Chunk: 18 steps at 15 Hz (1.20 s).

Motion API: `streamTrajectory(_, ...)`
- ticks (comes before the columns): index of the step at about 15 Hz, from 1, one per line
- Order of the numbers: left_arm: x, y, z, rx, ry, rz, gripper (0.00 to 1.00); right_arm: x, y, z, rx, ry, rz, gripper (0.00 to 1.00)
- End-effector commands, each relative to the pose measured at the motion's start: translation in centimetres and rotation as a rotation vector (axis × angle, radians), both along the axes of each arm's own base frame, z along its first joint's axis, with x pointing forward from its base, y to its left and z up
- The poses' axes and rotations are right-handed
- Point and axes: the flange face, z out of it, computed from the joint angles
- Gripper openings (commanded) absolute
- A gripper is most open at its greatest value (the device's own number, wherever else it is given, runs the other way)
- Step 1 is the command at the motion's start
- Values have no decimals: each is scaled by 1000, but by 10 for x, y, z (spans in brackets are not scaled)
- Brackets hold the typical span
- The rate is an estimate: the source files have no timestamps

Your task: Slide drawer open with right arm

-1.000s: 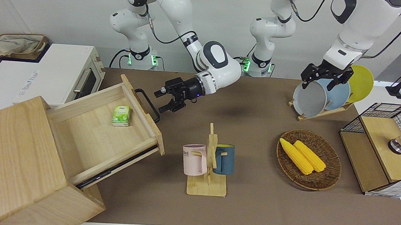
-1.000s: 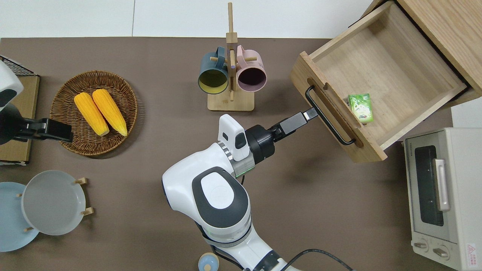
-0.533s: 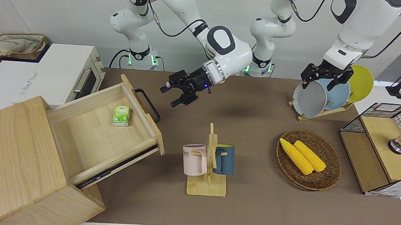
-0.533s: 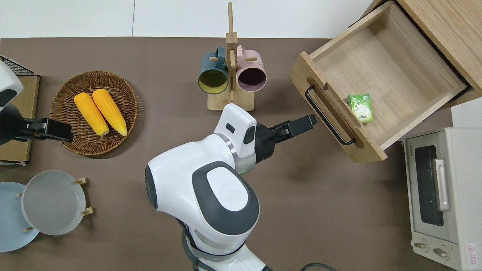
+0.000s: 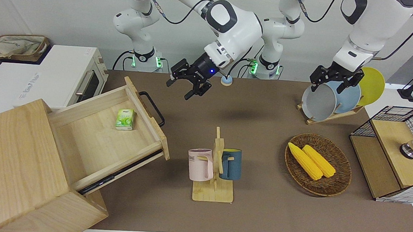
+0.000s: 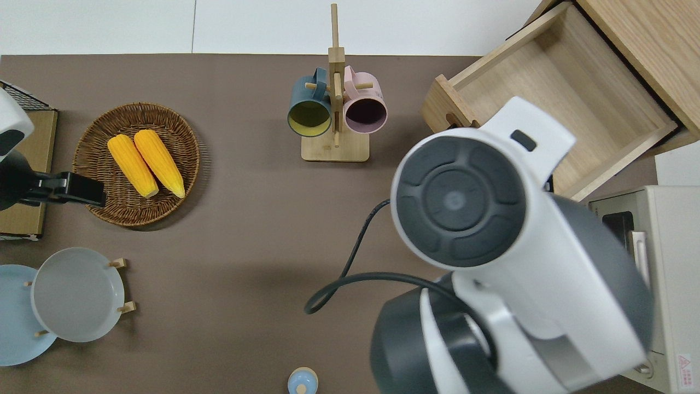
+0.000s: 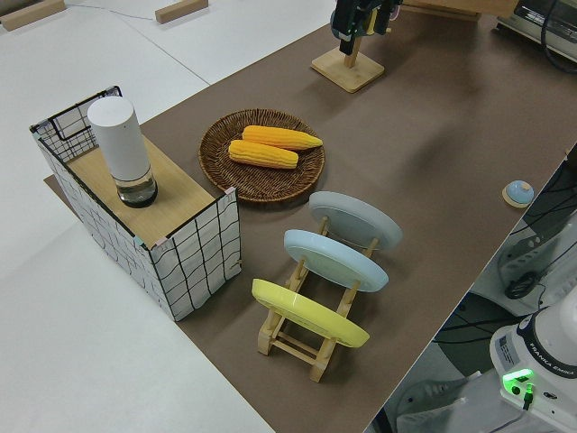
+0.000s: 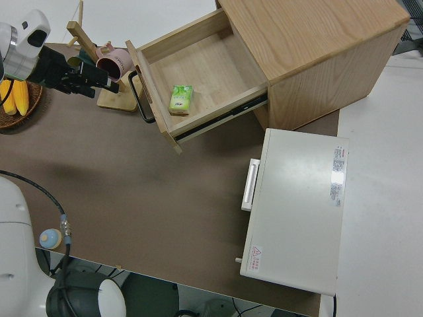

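The light-wood drawer stands pulled far out of the pale cabinet, and a small green packet lies inside it. Its black bar handle is free, with nothing touching it. My right gripper hangs in the air well clear of the handle, open and empty, its blue light on. In the right side view the right gripper shows apart from the drawer and its handle. In the overhead view the right arm's elbow hides the gripper and the handle. The left arm is parked.
A white toaster oven stands beside the cabinet, nearer to the robots. A wooden mug rack with two mugs is mid-table. A wicker basket of corn, a plate rack and a wire-mesh shelf are toward the left arm's end.
My right gripper has drawn back from the drawer handle, rising and moving toward the robots' bases. The drawer has stayed in place, open. The left arm has not moved.
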Motion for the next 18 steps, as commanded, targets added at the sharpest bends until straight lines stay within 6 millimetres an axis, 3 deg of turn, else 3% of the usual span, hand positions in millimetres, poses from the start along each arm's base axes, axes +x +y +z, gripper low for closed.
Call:
streamTrajectory(1,-3,-2,5,19,5,4,993,-3,-77,35,172,30,22,990)
streamTrajectory(3,-3,-2,6,19,3,4,993,-5,-128,46,237,49,1,990)
streamTrajectory(6,-3,-1,6,19,3,6,993,5,-208,44,345,82,-37,990)
streamTrajectory(9,-3,-2,5,19,5,4,993,8,-243,27,409,111,-89,990)
streamTrajectory(12,-3,-2,5,19,5,4,993,11,-259,3,431,106,-122,990)
streamTrajectory(14,-3,-2,5,19,5,4,993,17,-259,-21,419,87,-130,990)
streamTrajectory(18,-3,-2,6,19,3,4,993,22,-258,-38,405,88,-153,990)
